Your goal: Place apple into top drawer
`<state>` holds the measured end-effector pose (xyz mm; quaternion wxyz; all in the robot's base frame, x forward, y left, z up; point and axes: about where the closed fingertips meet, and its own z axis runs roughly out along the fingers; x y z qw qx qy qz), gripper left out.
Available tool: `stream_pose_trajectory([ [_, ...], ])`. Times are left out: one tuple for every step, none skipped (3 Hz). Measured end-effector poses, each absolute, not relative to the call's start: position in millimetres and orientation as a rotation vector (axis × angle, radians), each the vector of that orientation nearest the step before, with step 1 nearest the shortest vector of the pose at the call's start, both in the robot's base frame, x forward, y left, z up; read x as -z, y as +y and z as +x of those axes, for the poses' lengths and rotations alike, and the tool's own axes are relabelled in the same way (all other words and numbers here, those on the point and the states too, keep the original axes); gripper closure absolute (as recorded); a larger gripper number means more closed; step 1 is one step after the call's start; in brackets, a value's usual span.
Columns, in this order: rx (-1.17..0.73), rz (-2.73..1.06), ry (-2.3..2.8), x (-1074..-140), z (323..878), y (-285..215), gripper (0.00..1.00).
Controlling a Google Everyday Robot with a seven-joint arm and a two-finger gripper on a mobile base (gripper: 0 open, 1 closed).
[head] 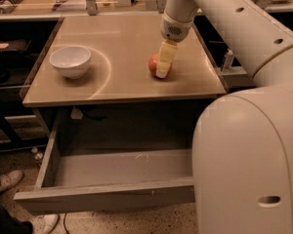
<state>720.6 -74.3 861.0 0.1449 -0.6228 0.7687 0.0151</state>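
The apple, small, round and red-orange, sits on the tan tabletop, right of centre. My gripper reaches down from the white arm and is lowered around the apple, its pale end covering the apple's right side down to the tabletop. The top drawer is pulled out below the table's front edge. Its flat grey bottom is bare and its long front panel faces me.
A white bowl stands on the left of the tabletop. The robot's large white body fills the lower right and covers the drawer's right end. A person's shoe is on the floor at the lower left.
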Motion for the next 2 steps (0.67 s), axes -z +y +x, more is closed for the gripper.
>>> stream_pose_trajectory([
  [-0.137, -1.818, 2.221, -836.8, 701.2, -68.0, 0.00],
  [-0.140, -1.814, 2.208, -839.9, 704.9, -68.3, 0.00],
])
